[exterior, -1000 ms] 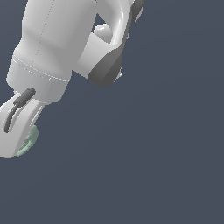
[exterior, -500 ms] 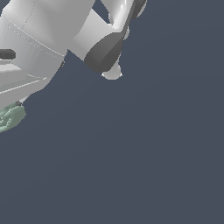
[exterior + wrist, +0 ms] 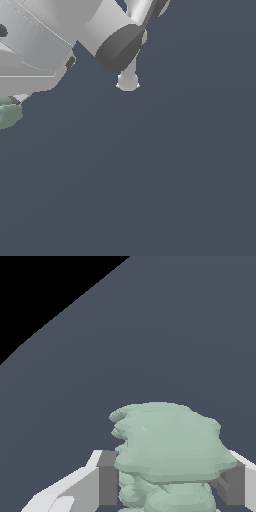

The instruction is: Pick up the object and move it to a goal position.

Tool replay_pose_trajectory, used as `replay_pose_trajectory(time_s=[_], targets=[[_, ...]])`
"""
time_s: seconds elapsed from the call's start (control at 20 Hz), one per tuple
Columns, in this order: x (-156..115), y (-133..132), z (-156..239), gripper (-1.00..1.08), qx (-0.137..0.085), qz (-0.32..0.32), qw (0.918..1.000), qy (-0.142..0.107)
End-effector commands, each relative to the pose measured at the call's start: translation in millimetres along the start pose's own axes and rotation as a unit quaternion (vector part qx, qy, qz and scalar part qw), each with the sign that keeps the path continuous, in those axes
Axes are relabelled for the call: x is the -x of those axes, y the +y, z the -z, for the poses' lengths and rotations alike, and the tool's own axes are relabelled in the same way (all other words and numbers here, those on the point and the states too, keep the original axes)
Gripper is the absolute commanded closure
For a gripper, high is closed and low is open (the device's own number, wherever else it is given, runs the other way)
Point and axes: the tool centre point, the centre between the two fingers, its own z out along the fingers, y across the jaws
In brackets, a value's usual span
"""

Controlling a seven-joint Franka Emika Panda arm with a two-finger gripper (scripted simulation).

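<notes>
In the wrist view the pale mint-green lumpy object with ridged sides sits between my gripper's two white fingers, whose grey pads press on both of its sides. In the exterior view only a bit of the object pokes out under the white arm at the exterior view's left edge. The fingers themselves are hidden there by the arm's body, all but the tip of one.
The white arm with a dark joint cap fills the top of the exterior view's left. A small white rounded post shows beyond it. The dark grey-blue floor spreads below, and its edge meets black in the wrist view.
The arm has moved up and toward the exterior view's left, carrying the object with it. The object now shows higher and nearer the frame's edge. The small white post has come further into view.
</notes>
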Motion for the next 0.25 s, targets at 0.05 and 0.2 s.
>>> replay_pose_trajectory(time_s=[0.05,0.2], targets=[[-3.9,0.9,3.5,1.08,0.002,-0.009,0.9999,0.006],[-4.6,1.2,4.4,1.08,0.003,-0.011,0.9999,0.007]])
